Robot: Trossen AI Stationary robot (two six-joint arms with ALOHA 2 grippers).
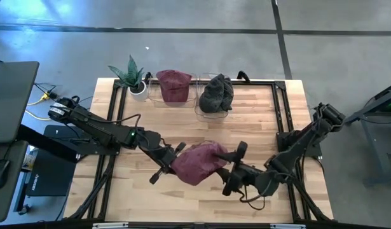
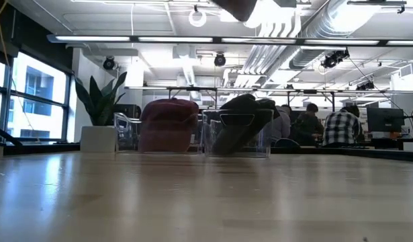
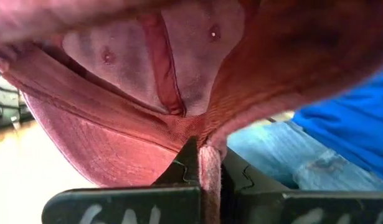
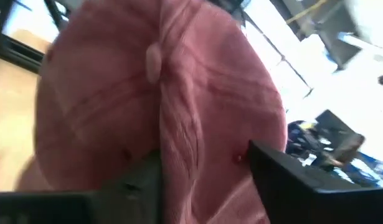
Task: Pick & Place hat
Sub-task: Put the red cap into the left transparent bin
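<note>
Holding the soft maroon fabric cap (image 1: 198,163) above our wooden table (image 1: 259,114): left hand (image 1: 171,161) pinching its edge, right hand (image 1: 228,166) spread around it.

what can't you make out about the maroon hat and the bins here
- Soft maroon fabric hat: high view, gripper bodies cover both edges; low view crops it at the top.
- Right gripper: right wrist view, hat folds hide whether the jaws pinch it.
- Clear plastic bins: low view, glare blurs contents.

A potted plant (image 1: 133,77) stands at the upper left of the wooden table (image 1: 271,114). Right of it sit 2 clear bins (image 1: 158,97), side by side. In the low view, people (image 2: 339,126) sit at desks, right background.
</note>
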